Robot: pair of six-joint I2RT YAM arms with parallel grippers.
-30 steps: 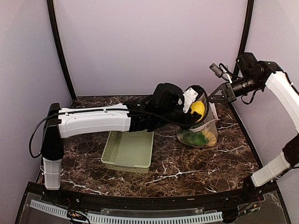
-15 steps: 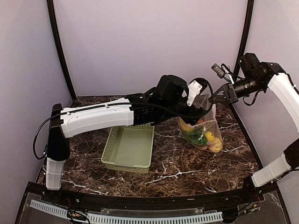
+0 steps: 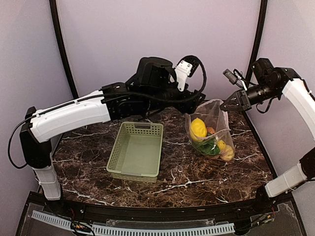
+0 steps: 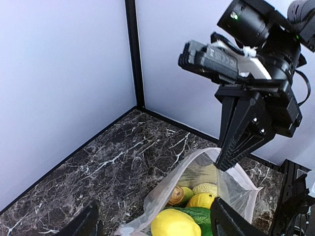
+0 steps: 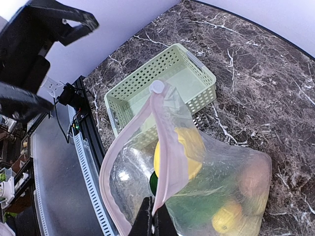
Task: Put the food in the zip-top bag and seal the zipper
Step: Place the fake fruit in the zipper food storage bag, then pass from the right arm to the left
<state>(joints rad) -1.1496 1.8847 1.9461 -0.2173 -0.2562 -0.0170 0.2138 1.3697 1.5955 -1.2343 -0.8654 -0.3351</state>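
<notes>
The clear zip-top bag [image 3: 212, 129] stands on the table, its mouth open upward. Inside lie the food: a yellow lemon [image 3: 198, 127], a dark green cucumber [image 4: 198, 214], a small yellow fruit [image 4: 203, 200] and others. My right gripper [image 3: 226, 106] is shut on the bag's pinkish zipper strip [image 5: 167, 147] and holds that edge up; the white slider [image 5: 157, 87] sits at the strip's far end. My left gripper [image 3: 197, 102] is open and empty above and to the left of the bag's mouth. In the left wrist view the left gripper [image 4: 158, 220] looks down into the bag [image 4: 162, 191].
A pale green lattice basket [image 3: 114, 158] sits left of the bag with nothing in it; it also shows in the right wrist view [image 5: 192, 73]. The back and side walls stand close behind the bag. The left arm stretches above the basket.
My left gripper carried the lemon to the bag's mouth, let it go inside, then rose and drew back to the left. The right gripper kept its hold on the bag's edge.
</notes>
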